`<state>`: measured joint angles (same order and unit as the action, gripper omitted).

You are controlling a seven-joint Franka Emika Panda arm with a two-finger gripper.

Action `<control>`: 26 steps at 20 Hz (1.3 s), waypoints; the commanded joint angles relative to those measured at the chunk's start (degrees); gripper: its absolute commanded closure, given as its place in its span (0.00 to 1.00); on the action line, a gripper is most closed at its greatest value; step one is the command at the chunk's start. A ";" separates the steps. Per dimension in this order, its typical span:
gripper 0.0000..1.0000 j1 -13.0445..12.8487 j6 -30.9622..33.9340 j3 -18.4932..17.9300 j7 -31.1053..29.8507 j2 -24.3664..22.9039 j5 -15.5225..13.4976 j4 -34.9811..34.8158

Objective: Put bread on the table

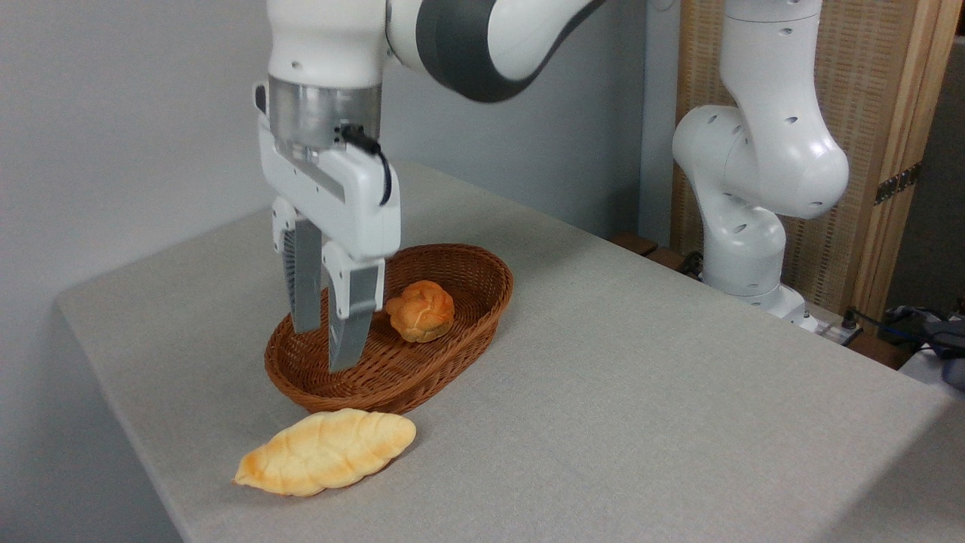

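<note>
On the light-grey worktop (pixel 641 377), the bread (pixel 326 451) lies flat near the front left edge, just beside the wicker basket (pixel 482 317) holding a round bun (pixel 421 310). Above the basket, the gripper (pixel 324 347) hangs with jaws apart, empty. Behind stand a grey wall (pixel 128 105) and a wooden screen (pixel 889 113).

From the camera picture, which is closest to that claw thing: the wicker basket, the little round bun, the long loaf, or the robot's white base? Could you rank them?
Measured from the gripper:
1. Wicker basket: its near end lies right under the fingertips.
2. Round bun: in the basket, just right of the gripper.
3. Long loaf: on the table, in front of the basket. Bun and loaf are nearly a tie.
4. White base: far right, at the table's back edge.
</note>
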<state>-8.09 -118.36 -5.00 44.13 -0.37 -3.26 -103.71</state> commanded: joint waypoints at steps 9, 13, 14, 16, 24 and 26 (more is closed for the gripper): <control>0.00 -0.35 25.43 0.26 -7.22 -1.74 -1.22 10.00; 0.00 -0.35 27.83 0.95 -6.95 -1.74 -0.87 11.51; 0.00 -0.26 27.83 1.39 -7.04 -1.74 -0.78 11.51; 0.00 0.17 27.75 2.45 -6.95 -1.57 -0.70 11.69; 0.00 0.62 27.57 2.72 -6.69 -1.39 -0.61 11.60; 0.00 0.62 27.48 2.54 -6.60 -1.39 -0.61 11.60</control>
<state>-7.95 -91.85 -2.61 37.69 -2.05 -3.75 -93.00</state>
